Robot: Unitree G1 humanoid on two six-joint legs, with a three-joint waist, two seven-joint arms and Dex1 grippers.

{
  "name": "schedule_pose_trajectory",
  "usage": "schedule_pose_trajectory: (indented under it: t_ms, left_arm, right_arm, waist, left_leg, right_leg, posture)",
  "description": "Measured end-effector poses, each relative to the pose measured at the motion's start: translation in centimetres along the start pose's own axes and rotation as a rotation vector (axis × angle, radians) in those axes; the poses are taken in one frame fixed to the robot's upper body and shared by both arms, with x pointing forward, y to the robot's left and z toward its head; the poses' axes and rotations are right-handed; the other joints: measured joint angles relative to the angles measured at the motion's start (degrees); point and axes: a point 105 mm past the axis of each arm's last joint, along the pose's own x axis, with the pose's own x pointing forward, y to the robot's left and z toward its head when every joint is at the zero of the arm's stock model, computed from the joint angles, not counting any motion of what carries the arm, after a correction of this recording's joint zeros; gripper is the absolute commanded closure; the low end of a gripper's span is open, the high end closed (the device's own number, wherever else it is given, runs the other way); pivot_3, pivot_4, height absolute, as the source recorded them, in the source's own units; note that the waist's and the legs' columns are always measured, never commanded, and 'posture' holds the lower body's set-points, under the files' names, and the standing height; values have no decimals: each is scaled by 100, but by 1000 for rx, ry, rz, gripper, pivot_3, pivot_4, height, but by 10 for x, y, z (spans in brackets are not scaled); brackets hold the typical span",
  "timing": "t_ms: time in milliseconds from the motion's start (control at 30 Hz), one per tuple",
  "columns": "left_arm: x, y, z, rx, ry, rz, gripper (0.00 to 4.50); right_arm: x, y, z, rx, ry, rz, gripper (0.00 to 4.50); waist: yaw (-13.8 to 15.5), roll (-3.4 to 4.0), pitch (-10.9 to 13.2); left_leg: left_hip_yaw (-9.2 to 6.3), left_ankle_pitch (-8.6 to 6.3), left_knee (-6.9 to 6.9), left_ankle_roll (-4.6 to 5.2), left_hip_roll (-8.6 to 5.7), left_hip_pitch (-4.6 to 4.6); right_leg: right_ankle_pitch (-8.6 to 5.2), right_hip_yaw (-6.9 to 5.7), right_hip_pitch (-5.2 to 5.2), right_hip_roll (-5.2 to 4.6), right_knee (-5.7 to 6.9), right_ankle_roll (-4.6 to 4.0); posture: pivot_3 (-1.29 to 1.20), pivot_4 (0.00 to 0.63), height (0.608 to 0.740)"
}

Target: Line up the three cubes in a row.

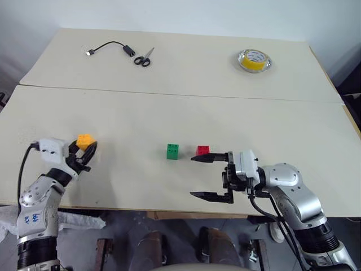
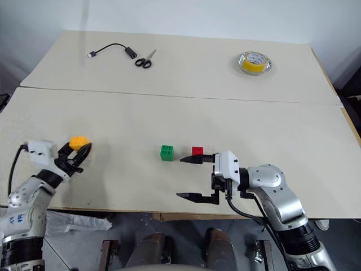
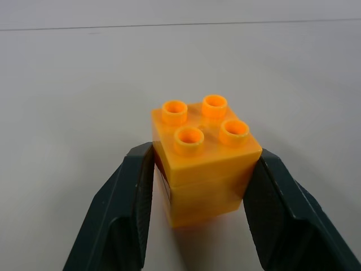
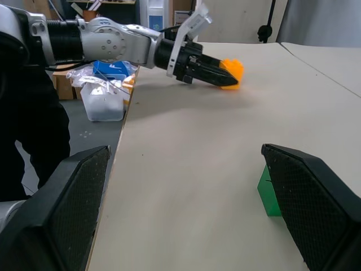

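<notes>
The orange-yellow cube (image 1: pixel 84 141) sits near the table's left front, and my left gripper (image 1: pixel 87 151) is shut on it, its two dark fingers (image 3: pixel 121 214) pressing both sides of the studded block (image 3: pixel 202 164). The green cube (image 1: pixel 172 151) and the red cube (image 1: pixel 203 150) stand side by side near the middle of the front table. My right gripper (image 1: pixel 204 177) hovers just to the right of them, pointing left and open wide, with its upper finger tip close to the red cube. The right wrist view catches the green cube (image 4: pixel 268 195) and my left gripper (image 4: pixel 211 72) with the orange block.
A yellow tape roll (image 1: pixel 254 60) lies at the far right of the rear table. Scissors (image 1: pixel 144 57) and a black cable (image 1: pixel 110 48) lie at the far left. A seam (image 1: pixel 169 93) divides the two tabletops. The front edge runs just below both grippers.
</notes>
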Motion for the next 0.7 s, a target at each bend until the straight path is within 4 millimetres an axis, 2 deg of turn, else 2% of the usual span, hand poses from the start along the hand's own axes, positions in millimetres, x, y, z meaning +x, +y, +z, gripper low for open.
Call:
schedule_pose_trajectory:
  t_ms: [133,200,300,367,567,700]
  left_arm:
    - [20,-31,20,131,5,-375,2590]
    - [26,-32,14,168,49,-444,2590]
    - [36,-34,-2,144,102,-458,2590]
    - [42,-39,0,141,88,-472,1863]
    - [46,-48,-7,109,116,-470,64]
    - [48,-53,-3,83,133,-414,26]
  right_arm:
    - [-3,-2,2,-14,8,-6,0]
    - [-4,-3,2,-16,11,-12,0]
    - [-5,-3,1,-10,13,-29,0]
    - [-5,-3,0,-4,14,-45,0]
    - [-4,1,1,-8,7,-70,0]
    - [-4,0,1,-7,7,-82,0]
  waist:
    - [-34,4,1]
    - [-53,10,4]
    - [-67,11,5]
    - [-54,11,5]
    - [-44,10,5]
    - [-47,10,5]
  left_leg:
    - [8,0,-3,0,-1,1]
    - [14,0,-9,0,-2,5]
    - [21,1,-14,-1,2,2]
    - [19,1,-13,-1,2,3]
    - [15,2,-10,1,1,1]
    - [14,1,-10,1,1,2]
  right_leg:
    - [0,-2,-2,4,-1,0]
    - [0,-2,-3,6,-2,1]
    - [-1,-2,-9,13,-3,1]
    - [-1,-2,-9,12,-1,1]
    - [-1,-1,-7,9,-1,2]
    - [-1,0,-6,8,0,2]
  posture:
    - [0,150,740]
    - [0,150,740]
    - [0,150,740]
    - [0,150,740]
    - [0,150,740]
    - [0,150,740]
